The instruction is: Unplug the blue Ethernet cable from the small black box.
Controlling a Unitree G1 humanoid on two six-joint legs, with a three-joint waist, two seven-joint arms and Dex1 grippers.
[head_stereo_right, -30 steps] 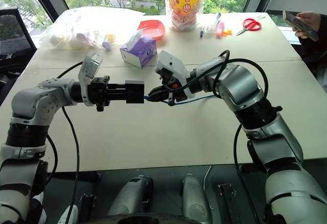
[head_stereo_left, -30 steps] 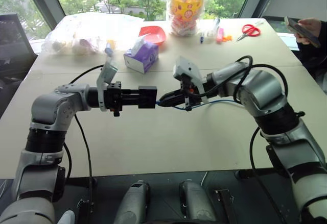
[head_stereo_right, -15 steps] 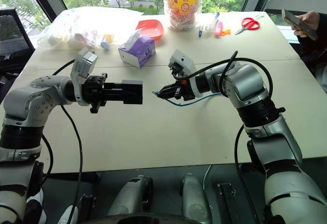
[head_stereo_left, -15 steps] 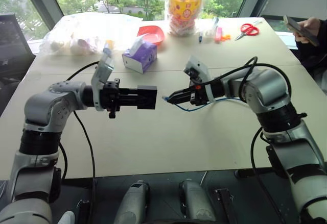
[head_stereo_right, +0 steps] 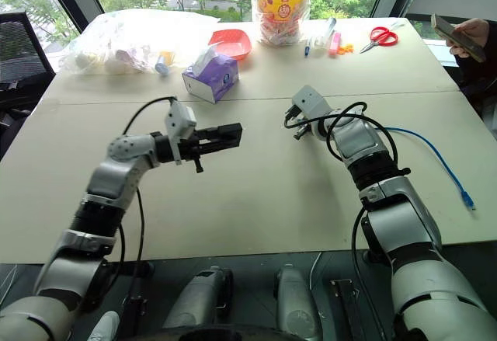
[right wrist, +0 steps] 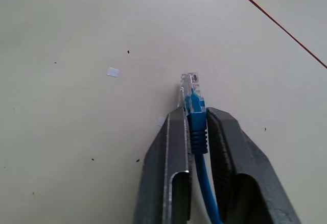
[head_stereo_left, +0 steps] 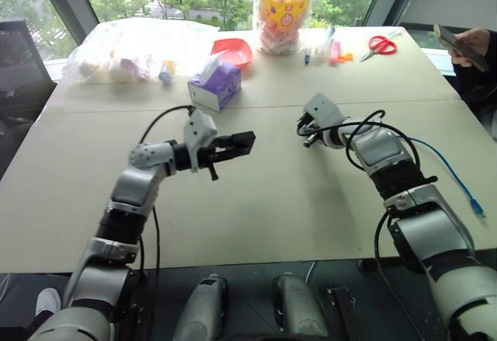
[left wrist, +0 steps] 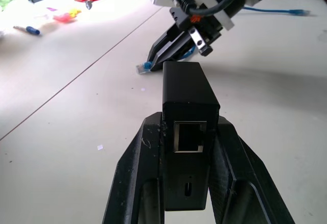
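Observation:
My left gripper (head_stereo_left: 242,144) is shut on the small black box (head_stereo_left: 235,146) and holds it level above the table. In the left wrist view the box (left wrist: 188,89) sits between the fingers (left wrist: 134,157) with its port (left wrist: 189,135) empty. The blue Ethernet cable (head_stereo_left: 443,164) trails from my right gripper (head_stereo_left: 304,137) across the table to the right edge. My right gripper (right wrist: 196,114) is shut on the cable's blue boot (right wrist: 197,127), and the clear plug (right wrist: 189,88) sticks out just above the tabletop. A gap of bare table separates box and plug.
A purple tissue box (head_stereo_left: 214,86), a red bowl (head_stereo_left: 231,50), a clear bag of items (head_stereo_left: 124,50), a yellow jar (head_stereo_left: 283,7), pens (head_stereo_left: 330,50) and red scissors (head_stereo_left: 380,44) stand at the back. A person's hand holds a phone (head_stereo_left: 460,46) at the far right.
The plug came out of the box. My right gripper carried it right and down to the table, and the cable now lies out to the right. My left arm lowered with the box.

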